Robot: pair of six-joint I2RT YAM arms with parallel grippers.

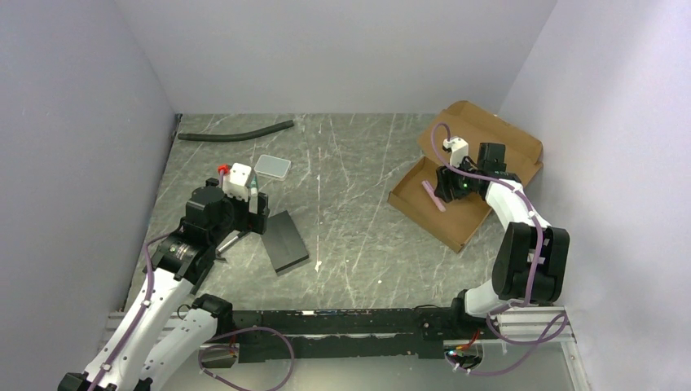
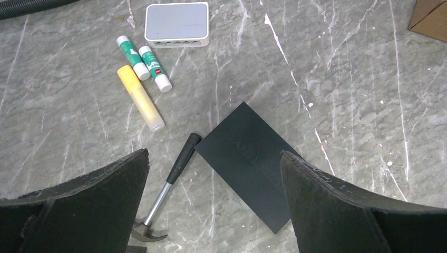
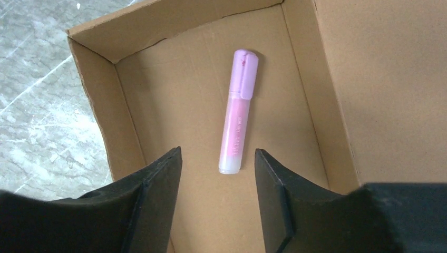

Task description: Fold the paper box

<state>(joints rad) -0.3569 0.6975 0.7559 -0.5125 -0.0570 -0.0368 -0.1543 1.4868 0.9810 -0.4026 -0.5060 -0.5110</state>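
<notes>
Both the left gripper (image 2: 213, 154) and right gripper (image 3: 217, 152) gape empty, so the right one, over the marker (image 3: 238, 113) in the far-right box (image 1: 436, 220), should lift clear, then fold the lid (image 1: 489, 130) squarely down.

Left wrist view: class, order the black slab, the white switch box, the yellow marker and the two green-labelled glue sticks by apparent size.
1. black slab
2. white switch box
3. yellow marker
4. green-labelled glue sticks: the pair look alike, so they are not ranked against each other.
</notes>
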